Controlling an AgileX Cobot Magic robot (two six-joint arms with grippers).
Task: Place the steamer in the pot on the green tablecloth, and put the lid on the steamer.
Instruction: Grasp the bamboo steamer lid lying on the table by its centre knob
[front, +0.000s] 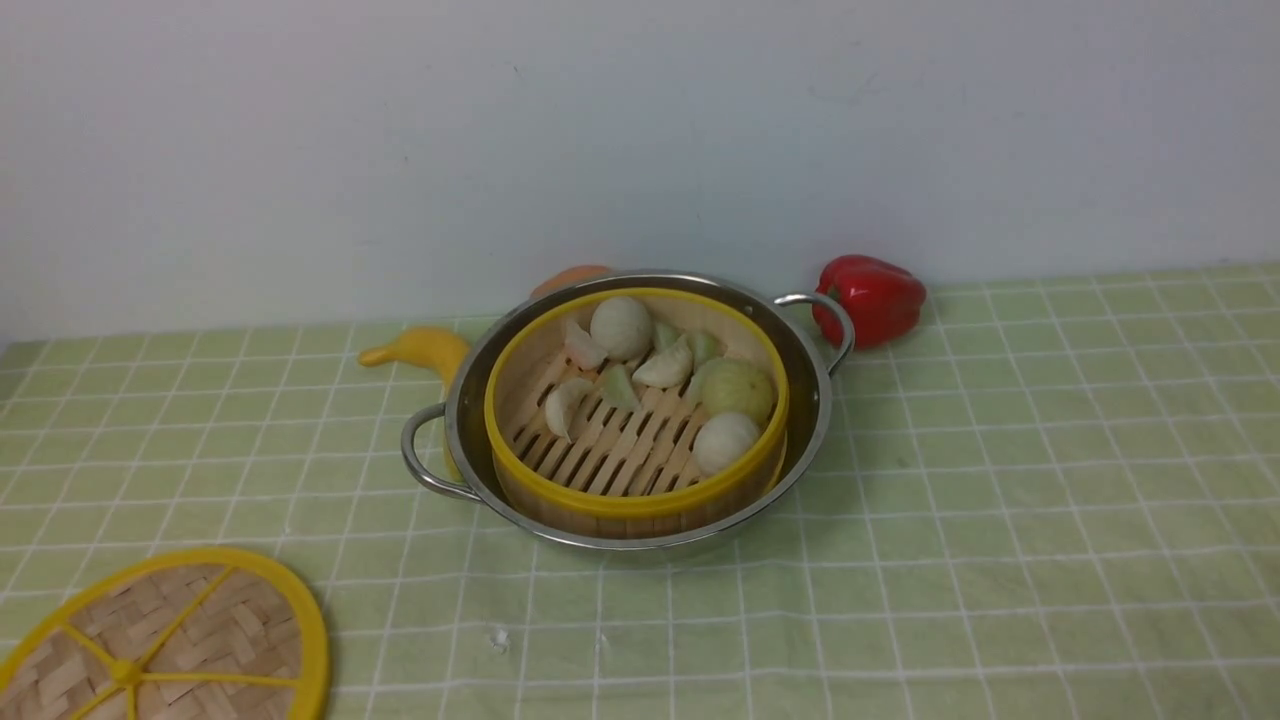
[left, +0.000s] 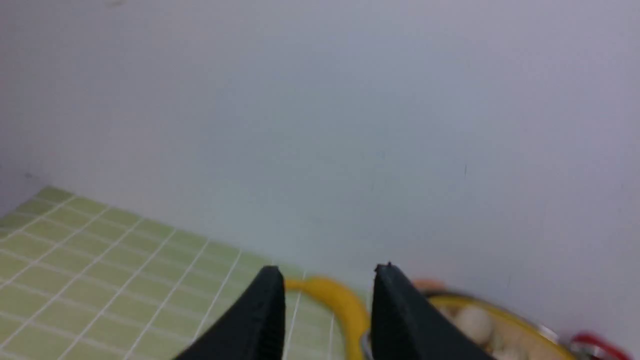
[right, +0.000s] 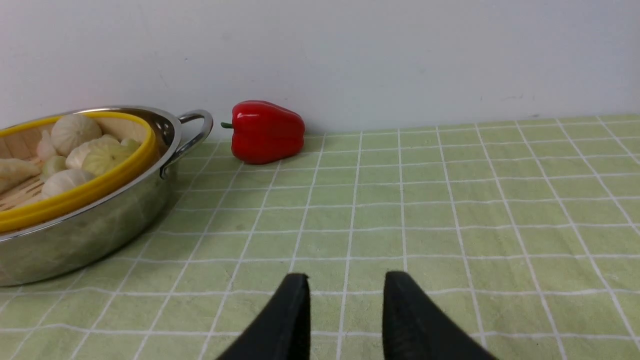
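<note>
The steamer (front: 610, 450), a yellow-rimmed bamboo basket holding pale buns and dumplings, sits inside the shiny steel pot (front: 812, 400) on the green tablecloth (front: 1000, 480). The lid (front: 170, 640), a flat woven disc with yellow spokes, lies on the cloth at the near left, partly cut off by the frame edge. Neither gripper shows in the front view. My left gripper (left: 328, 270) is open and empty, raised to the left of the pot, with the steamer (left: 480, 320) blurred beyond one finger. My right gripper (right: 346, 276) is open and empty, raised well above the cloth to the right of the pot (right: 100, 220).
A red bell pepper (front: 872, 295) lies by the wall just right of the pot's far handle. A yellow banana (front: 420, 350) lies behind the pot on the left. An orange object (front: 570, 278) peeks out behind the pot. A white wall bounds the far side.
</note>
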